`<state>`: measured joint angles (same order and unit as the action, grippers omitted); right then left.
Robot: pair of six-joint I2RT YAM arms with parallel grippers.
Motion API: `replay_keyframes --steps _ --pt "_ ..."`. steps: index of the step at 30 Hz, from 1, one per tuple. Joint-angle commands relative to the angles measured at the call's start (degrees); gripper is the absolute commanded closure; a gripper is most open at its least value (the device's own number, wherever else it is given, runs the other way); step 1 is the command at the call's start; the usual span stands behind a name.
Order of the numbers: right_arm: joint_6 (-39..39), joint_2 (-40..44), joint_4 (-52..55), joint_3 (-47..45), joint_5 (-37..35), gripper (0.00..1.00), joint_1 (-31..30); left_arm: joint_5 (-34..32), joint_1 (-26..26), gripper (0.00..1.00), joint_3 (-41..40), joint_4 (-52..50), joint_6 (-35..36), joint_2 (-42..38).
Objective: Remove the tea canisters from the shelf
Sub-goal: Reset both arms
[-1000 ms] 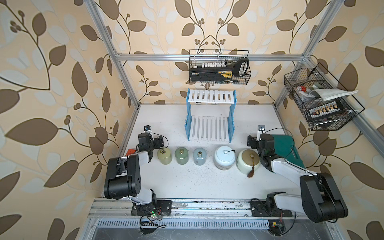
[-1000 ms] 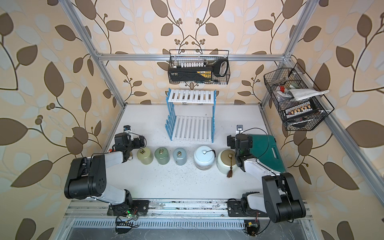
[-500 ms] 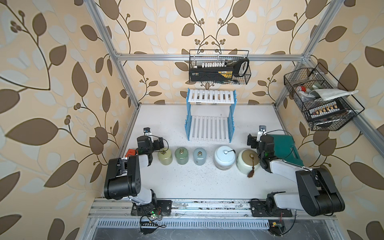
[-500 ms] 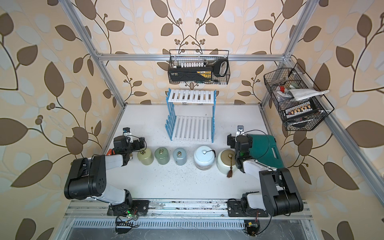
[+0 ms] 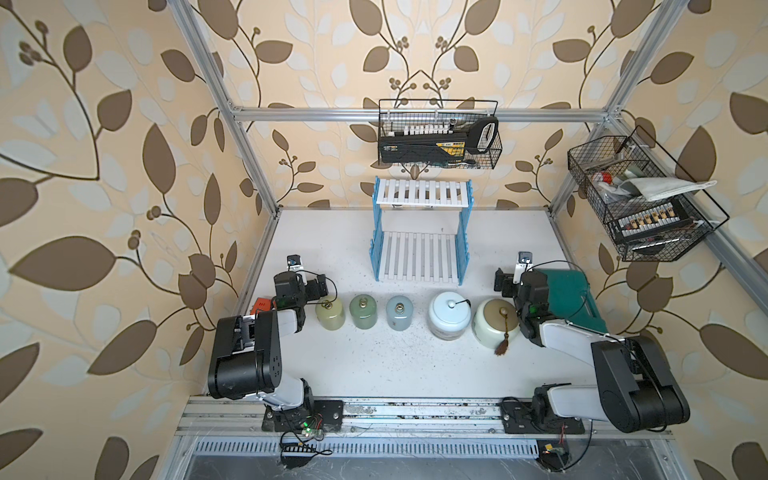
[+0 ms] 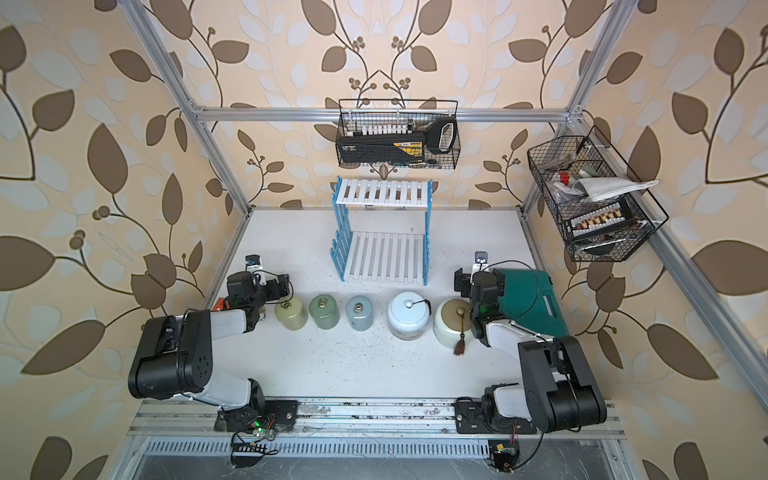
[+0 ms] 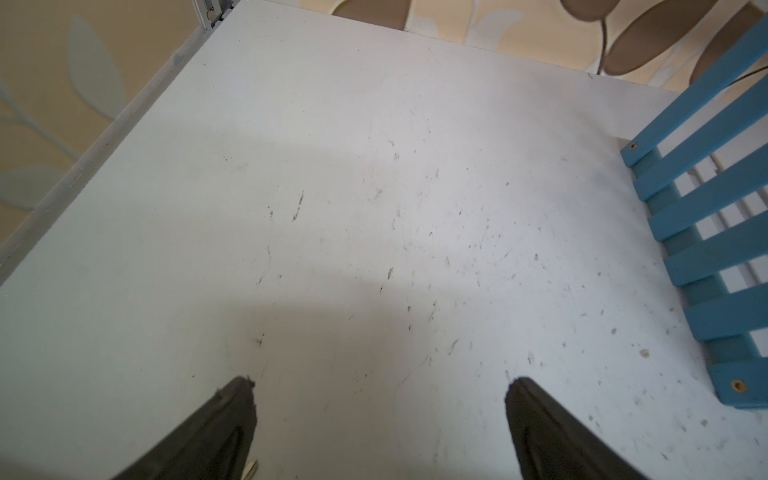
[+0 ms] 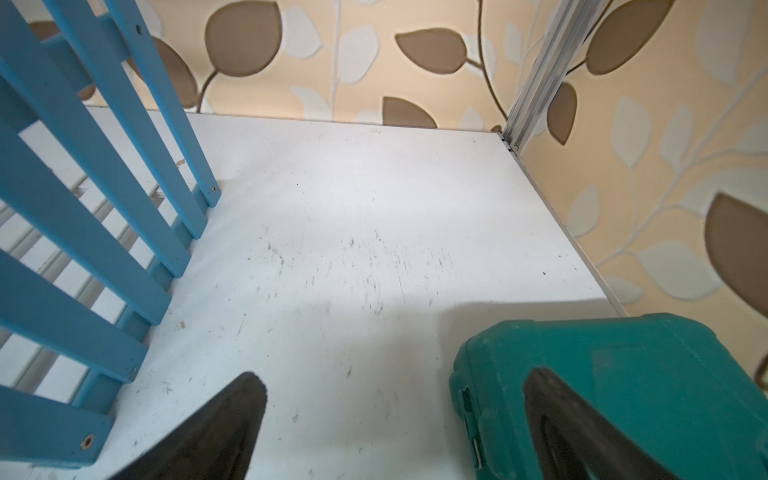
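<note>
Both arms low, elbows folded back; left gripper [image 7: 380, 386] and right gripper [image 8: 395, 382] with jaws wide apart.

Three small canisters [image 5: 330, 314], two large round canisters [image 5: 449, 316], one shelf [image 5: 419, 257], two wire baskets [image 5: 495, 145], one teal case [image 5: 571, 291]

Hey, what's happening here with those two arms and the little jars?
The job here is putting tea canisters onto the blue-and-white shelf. Its tiers look bare, and all five canisters stand in a row on the table before it. The left gripper and right gripper hang open and empty, one at each end of the row.
</note>
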<state>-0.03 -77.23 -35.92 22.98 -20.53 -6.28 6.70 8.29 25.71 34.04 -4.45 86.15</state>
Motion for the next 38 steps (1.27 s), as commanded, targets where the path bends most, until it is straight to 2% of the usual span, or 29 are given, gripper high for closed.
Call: replay_keyframes --steps 1,6,11,18,28,34,38 --pt "0.0 1.8 -1.1 -0.9 0.5 0.01 0.2 1.9 0.4 0.01 -0.8 2.4 0.6 -1.7" --pt "-0.2 3.2 -3.1 -3.4 3.7 0.01 0.0 4.3 0.5 0.01 -2.2 4.9 1.4 -1.9" --pt "-2.6 3.9 -6.3 -5.7 5.9 0.01 -0.5 4.0 0.5 0.01 -3.1 7.0 1.4 -1.2" --pt "-2.9 0.8 -13.0 -6.9 5.6 0.01 -0.5 4.0 0.5 0.01 -3.6 8.1 1.2 -0.7" --pt "-2.3 0.6 -13.8 -7.1 5.5 0.01 -0.4 4.1 0.5 0.02 -3.5 8.1 1.3 -0.6" --pt "-2.3 0.9 -13.8 -7.2 5.3 0.01 -0.3 4.0 0.4 0.07 -3.8 8.8 1.3 -0.5" --pt "-2.3 1.7 -13.6 -7.4 5.4 0.01 -0.4 4.2 0.5 0.01 -3.7 8.6 1.4 -0.8"
